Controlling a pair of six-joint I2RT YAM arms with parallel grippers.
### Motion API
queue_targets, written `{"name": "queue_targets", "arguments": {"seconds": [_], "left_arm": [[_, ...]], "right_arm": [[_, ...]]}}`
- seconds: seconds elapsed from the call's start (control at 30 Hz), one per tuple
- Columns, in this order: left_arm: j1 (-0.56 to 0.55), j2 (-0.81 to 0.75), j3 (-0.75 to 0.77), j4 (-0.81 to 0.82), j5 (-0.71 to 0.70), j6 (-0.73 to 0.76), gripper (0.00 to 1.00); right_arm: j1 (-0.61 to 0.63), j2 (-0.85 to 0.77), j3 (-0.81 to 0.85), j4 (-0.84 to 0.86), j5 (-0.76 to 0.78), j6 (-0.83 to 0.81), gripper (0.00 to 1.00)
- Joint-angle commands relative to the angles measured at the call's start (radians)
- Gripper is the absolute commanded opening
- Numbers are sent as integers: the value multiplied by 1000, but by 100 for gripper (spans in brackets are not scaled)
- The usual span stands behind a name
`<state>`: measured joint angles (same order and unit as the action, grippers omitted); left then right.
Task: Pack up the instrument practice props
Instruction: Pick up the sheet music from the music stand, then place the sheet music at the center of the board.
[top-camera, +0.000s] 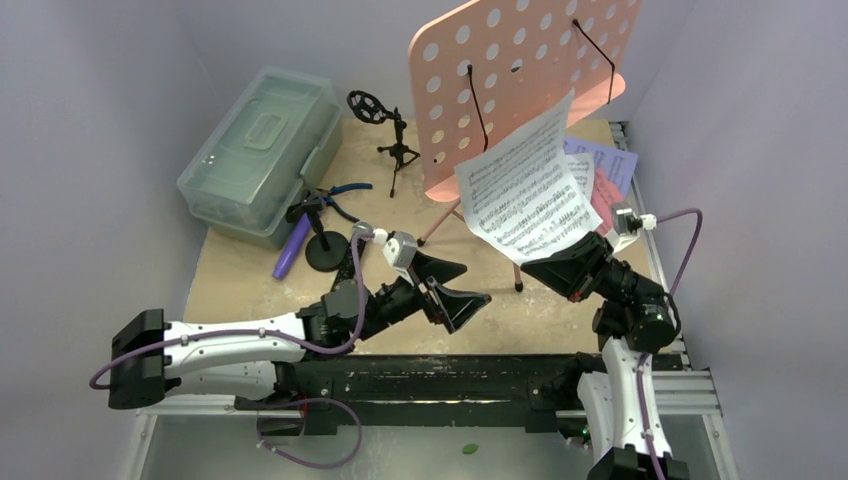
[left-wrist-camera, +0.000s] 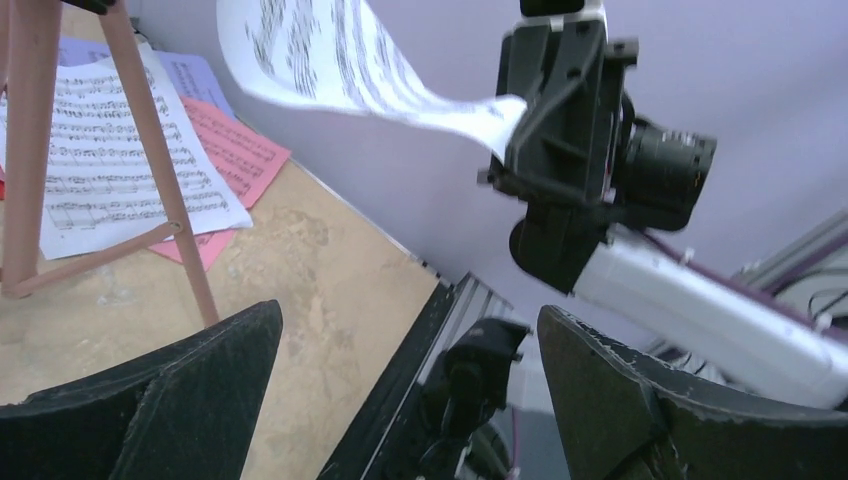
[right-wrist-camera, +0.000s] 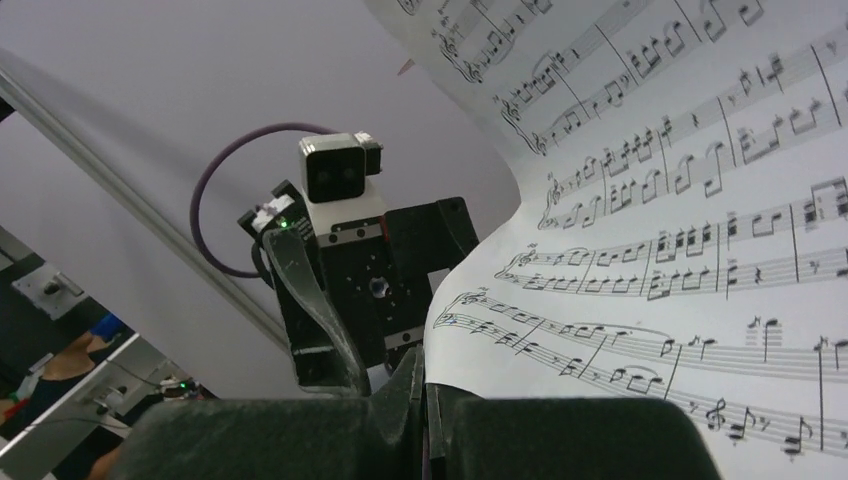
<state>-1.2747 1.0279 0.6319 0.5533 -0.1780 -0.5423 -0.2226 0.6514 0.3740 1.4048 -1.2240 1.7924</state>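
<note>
Now | right end effector (top-camera: 545, 265) pinches white page (top-camera: 525, 190) | left end effector (top-camera: 472, 285) spread | pink rack (top-camera: 535, 75) seemingly just behind page

Left pincer (left-wrist-camera: 410, 318) gapes wide; right pincer (left-wrist-camera: 508, 112) pinches a white page (left-wrist-camera: 340, 60).

Table (top-camera: 250, 290): case (top-camera: 262, 150), pliers (top-camera: 345, 192), mic tripods (top-camera: 397, 150) beyond your left gripper (top-camera: 470, 285); loose pages (top-camera: 618, 160) beyond your right gripper (top-camera: 550, 265).
</note>
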Motion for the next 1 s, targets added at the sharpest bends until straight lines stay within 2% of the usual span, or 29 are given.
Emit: {"name": "queue_targets", "arguments": {"seconds": [0.0, 0.07, 0.13, 0.2, 0.3, 0.5, 0.67, 0.73, 0.97], "left_arm": [[-6, 91, 38, 327, -142, -166, 100], [-6, 121, 52, 361, -177, -201, 100], [-6, 141, 57, 369, -242, -261, 100], [-6, 164, 64, 340, -310, -337, 100], [-6, 207, 87, 228, -377, -541, 100], [-6, 311, 194, -48, -365, -864, 97], [-6, 331, 262, -326, -338, -997, 97], [-6, 308, 248, -388, -342, -1025, 98], [-6, 169, 127, -431, -376, -1117, 99]], "right_arm": [[3, -79, -23, -250, -21, -186, 0], [3, -140, -33, -506, -22, -344, 0], [3, -208, -54, -665, -16, -429, 0], [3, -263, -78, -697, -9, -444, 0], [3, -315, -89, -772, -15, -486, 0], [3, -349, -86, -883, -37, -546, 0], [3, -352, -60, -1010, -19, -636, 0], [5, -351, -60, -1014, -13, -638, 0], [3, -341, -60, -987, -3, -633, 0]]}}
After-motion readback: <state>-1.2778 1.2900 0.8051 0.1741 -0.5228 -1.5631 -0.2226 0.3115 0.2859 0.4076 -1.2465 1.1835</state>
